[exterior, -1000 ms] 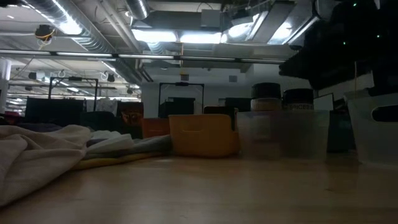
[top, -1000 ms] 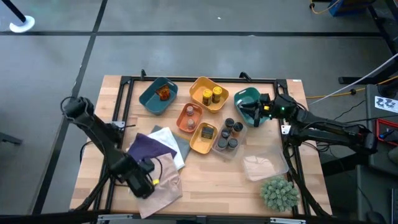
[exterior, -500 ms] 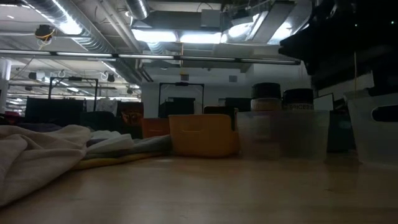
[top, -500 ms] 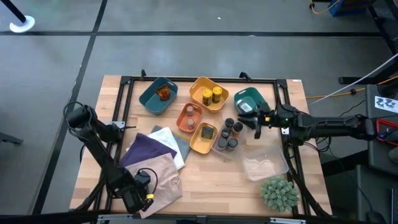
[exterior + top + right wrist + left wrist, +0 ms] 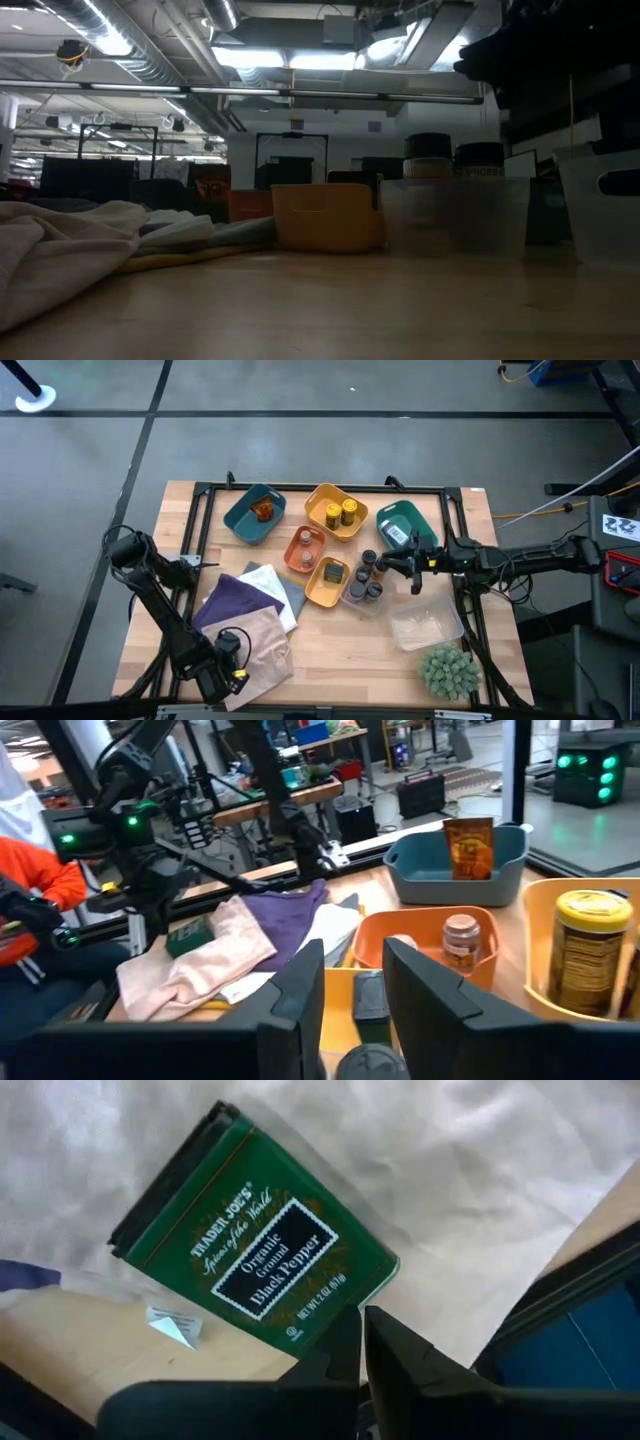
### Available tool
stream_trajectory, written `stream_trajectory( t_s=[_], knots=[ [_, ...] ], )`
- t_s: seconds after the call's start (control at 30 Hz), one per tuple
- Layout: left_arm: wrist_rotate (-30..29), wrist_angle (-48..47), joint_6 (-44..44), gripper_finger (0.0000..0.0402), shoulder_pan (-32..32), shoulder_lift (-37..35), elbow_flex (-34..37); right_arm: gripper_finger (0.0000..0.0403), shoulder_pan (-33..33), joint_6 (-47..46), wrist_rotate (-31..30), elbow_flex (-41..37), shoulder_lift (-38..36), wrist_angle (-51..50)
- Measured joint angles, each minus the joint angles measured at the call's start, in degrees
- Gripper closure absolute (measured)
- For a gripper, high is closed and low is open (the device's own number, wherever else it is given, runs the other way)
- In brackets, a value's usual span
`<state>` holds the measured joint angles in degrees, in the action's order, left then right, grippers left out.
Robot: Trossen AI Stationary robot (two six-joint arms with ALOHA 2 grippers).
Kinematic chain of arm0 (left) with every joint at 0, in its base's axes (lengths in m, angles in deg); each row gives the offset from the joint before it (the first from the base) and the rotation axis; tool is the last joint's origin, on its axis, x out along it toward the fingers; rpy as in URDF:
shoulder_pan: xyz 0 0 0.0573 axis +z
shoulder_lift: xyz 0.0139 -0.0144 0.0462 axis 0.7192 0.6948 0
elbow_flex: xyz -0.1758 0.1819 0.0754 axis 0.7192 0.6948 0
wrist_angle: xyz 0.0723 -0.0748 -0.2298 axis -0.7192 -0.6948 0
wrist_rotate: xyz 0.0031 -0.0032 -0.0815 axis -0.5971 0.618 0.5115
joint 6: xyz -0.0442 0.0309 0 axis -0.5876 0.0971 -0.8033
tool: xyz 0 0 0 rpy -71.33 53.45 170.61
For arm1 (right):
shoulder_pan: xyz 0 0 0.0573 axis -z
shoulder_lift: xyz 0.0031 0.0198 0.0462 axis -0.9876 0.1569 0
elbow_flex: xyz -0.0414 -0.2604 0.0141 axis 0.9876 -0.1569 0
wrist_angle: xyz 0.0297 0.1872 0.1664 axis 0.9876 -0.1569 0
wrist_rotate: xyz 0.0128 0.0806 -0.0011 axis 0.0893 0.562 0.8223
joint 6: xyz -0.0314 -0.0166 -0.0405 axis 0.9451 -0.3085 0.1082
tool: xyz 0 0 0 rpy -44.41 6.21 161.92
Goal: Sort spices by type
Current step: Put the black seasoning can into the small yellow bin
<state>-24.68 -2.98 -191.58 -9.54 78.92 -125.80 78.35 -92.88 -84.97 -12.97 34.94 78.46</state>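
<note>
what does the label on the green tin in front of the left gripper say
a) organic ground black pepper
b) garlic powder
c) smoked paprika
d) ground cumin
a: in the left wrist view the flat green tin lies on the beige cloth just ahead of the left gripper, and its label reads "Organic Ground Black Pepper".

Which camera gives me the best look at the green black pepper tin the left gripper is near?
The left wrist view: the green pepper tin fills the picture, label readable, with the left gripper shut near its corner over the beige cloth. The right wrist view shows it small and far off. The high view hides it under the arm; the low view misses it.
</note>
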Motion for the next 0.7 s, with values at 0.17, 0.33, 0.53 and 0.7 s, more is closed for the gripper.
stream_trajectory(
  t_s=[0.17, 0.33, 0.53, 0.7],
  knots=[
    [0.08, 0.08, -0.30, 0.0397, 0.00, 0.80, 0.00, 0.0299, -1.77, 1.25, -0.47, 0.00, 0.00, -0.03],
    [0.49, 0.72, -0.31, 0.0398, 0.00, 2.43, 0.00, 0.0299, -3.14, 1.35, -2.49, 0.00, 0.00, -0.17],
    [1.05, 4.09, -0.15, 0.0400, 0.00, 3.64, -0.11, 0.0299, -3.14, 1.35, -2.58, 0.00, 0.00, -0.16],
    [1.18, 5.02, -0.14, 0.0400, -0.15, 3.73, -0.11, 0.0299, -3.14, 1.34, -2.58, 0.00, 0.00, -0.15]
  ],
)
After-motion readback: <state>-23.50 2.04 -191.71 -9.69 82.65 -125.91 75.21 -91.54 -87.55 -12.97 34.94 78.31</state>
